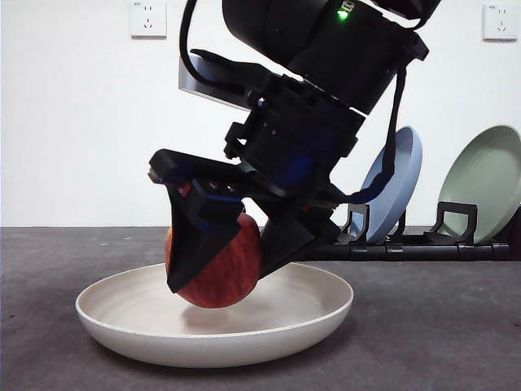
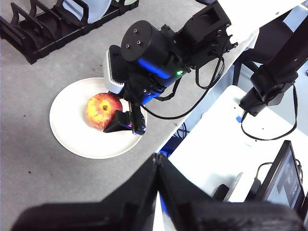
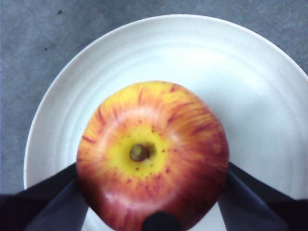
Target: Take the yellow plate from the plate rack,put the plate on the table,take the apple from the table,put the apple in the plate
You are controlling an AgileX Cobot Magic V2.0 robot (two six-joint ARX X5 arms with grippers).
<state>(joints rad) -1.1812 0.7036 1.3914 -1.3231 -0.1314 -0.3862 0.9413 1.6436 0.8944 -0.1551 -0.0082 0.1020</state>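
right gripper (image 3: 152, 192): jaws clamp apple (image 3: 152, 154) sides | stem up | over yellow plate (image 3: 250, 86), contact unclear | table (image 3: 29, 43) beyond

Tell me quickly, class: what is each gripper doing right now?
Right gripper: shut on the apple, holding it just above the yellow plate.
Left gripper: shut, holding nothing, raised off to the side.

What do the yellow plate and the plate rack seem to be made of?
Yellow plate: matte cream surface with faint rings, probably plastic or melamine, possibly ceramic. Plate rack: black, slightly shiny moulded brackets, likely plastic.
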